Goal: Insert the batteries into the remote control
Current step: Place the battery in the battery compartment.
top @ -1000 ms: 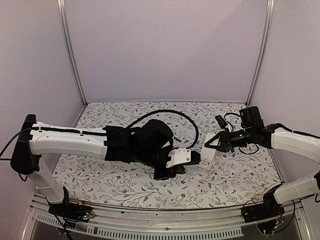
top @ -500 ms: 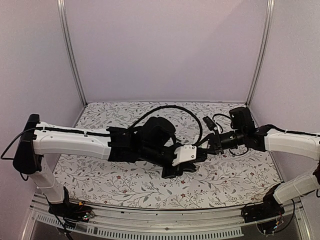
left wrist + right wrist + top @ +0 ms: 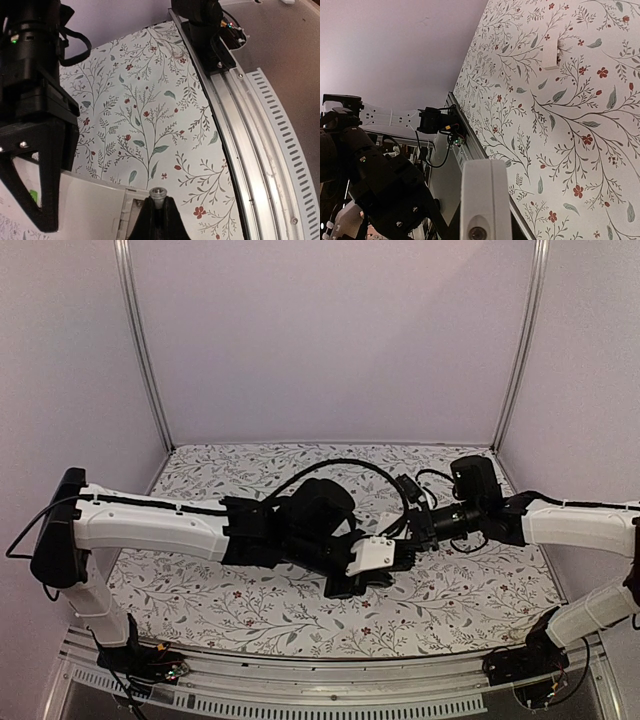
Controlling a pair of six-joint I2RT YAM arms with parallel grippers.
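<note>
- The left arm (image 3: 150,525) reaches level from its post at the left edge to mid-table, with its wrist turned toward the right arm.
- The left gripper (image 3: 158,207) has its jaws drawn together on a battery (image 3: 158,193). The battery's pale metal tip stands just above the fingertips.
- The right arm (image 3: 580,525) stretches in from the right and meets the left wrist above the middle of the table.
- The right gripper (image 3: 415,530) is clamped on the remote control (image 3: 85,205) and holds it clear of the table.
- In the left wrist view the battery tip sits just beside the remote's open recess (image 3: 131,212), near the lower edge of the frame.
- In the right wrist view the remote shows end-on as a white bar with a small round lens (image 3: 477,232) at its tip.
- A green patch of display (image 3: 34,196) shows through the right gripper's finger frame. Any characters on it are too blurred to read.
- A small white cover plate (image 3: 551,50) lies flat on the floral table cover (image 3: 150,115), well apart from both grippers.
- A black cable (image 3: 340,468) loops above the left forearm.
- In the overhead view the two wrists hide the battery and most of the remote.
- A slotted aluminium rail (image 3: 260,150) runs along the near table edge.
</note>
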